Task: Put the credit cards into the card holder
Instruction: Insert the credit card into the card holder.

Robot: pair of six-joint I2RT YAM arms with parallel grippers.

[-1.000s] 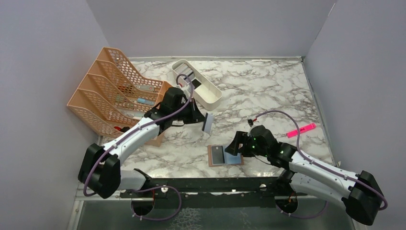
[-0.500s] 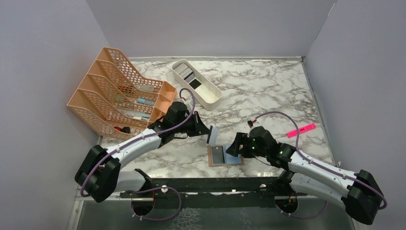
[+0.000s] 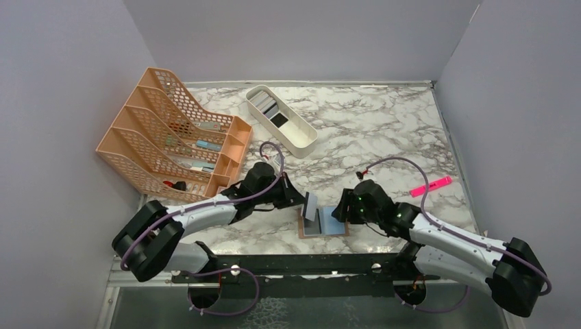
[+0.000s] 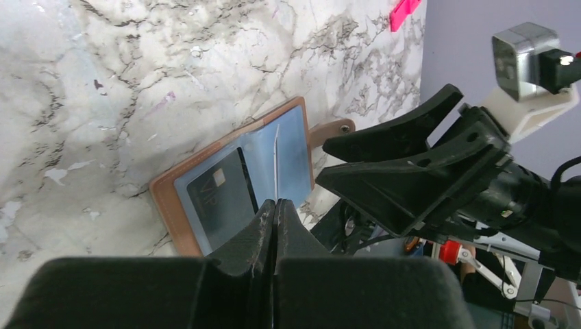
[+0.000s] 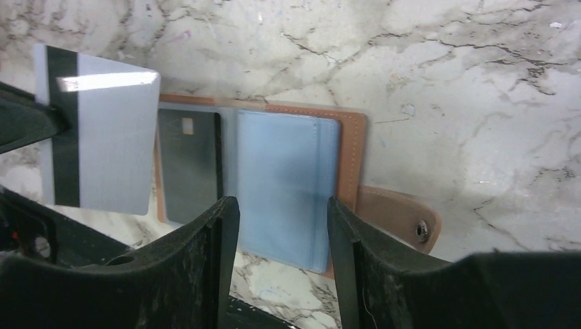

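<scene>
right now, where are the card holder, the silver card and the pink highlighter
card holder [image 5: 284, 178], right wrist view, clear sleeve
silver card [image 5: 106, 130], right wrist view, grey face
pink highlighter [image 3: 431, 186], top view, barrel

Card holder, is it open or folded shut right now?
Open: the card holder lies spread flat, both inner sleeves showing, a dark card in one, snap tab unfastened.

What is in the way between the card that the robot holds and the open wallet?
Nothing visible. The card hangs just over the wallet's left side; the right gripper hovers open over its right side.
</scene>
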